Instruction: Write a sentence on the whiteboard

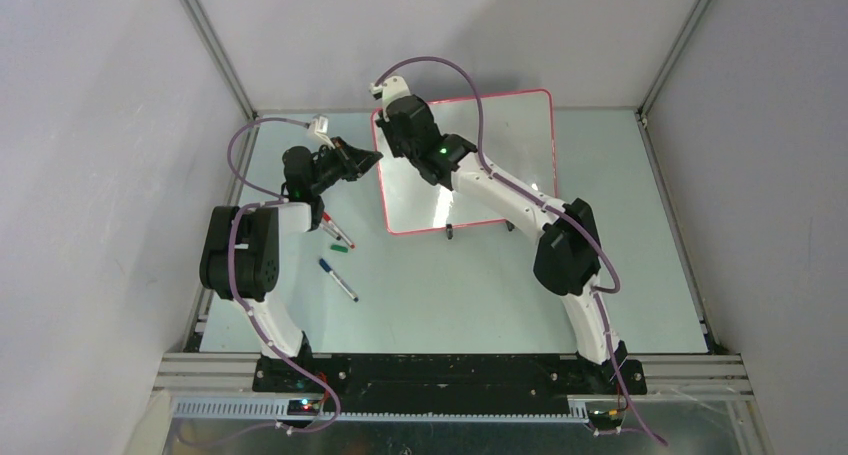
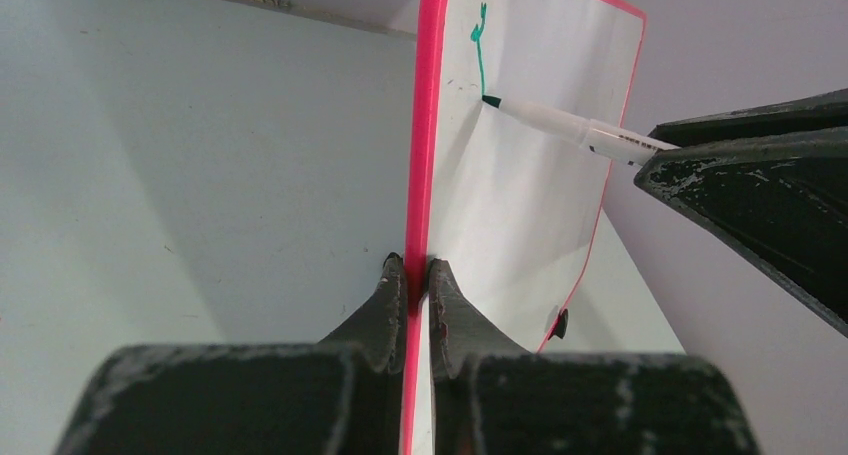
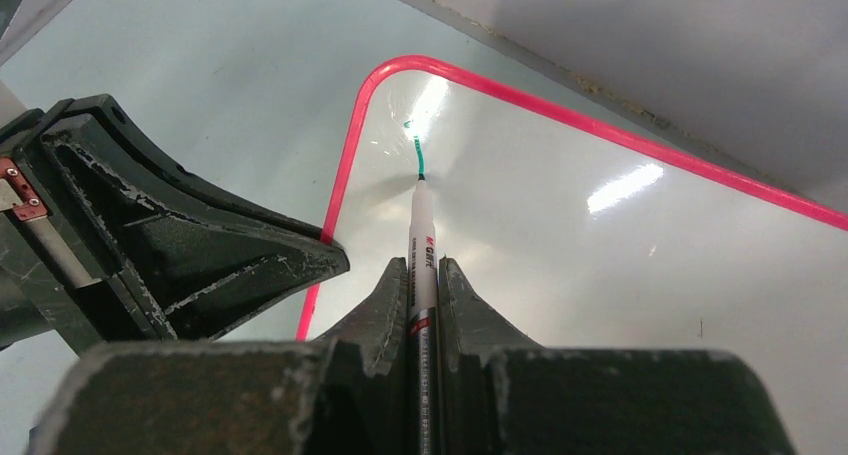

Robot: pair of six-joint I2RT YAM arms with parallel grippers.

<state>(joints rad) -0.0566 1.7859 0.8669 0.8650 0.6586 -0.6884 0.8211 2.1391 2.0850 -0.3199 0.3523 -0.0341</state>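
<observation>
- The left gripper [image 2: 417, 267]: its jaws are closed tight on the red-pink rim of the whiteboard [image 2: 520, 205], one finger on each face. We judge that this clamp steadies the standing board against the pen's push.
- The right gripper [image 3: 425, 265]: its jaws are pinched on the barrel of a marker [image 3: 421, 220]. The marker projects straight ahead of the fingers, so its tip can press on the board.
- The sentence [image 3: 413, 145]: so far only a short green stroke, just beyond the marker tip and near the board's corner. We judge that writing has barely begun.
- Spare markers [image 1: 339, 282]: these lie unused on the table [image 1: 450, 295], nearer the arm bases than the left gripper.
</observation>
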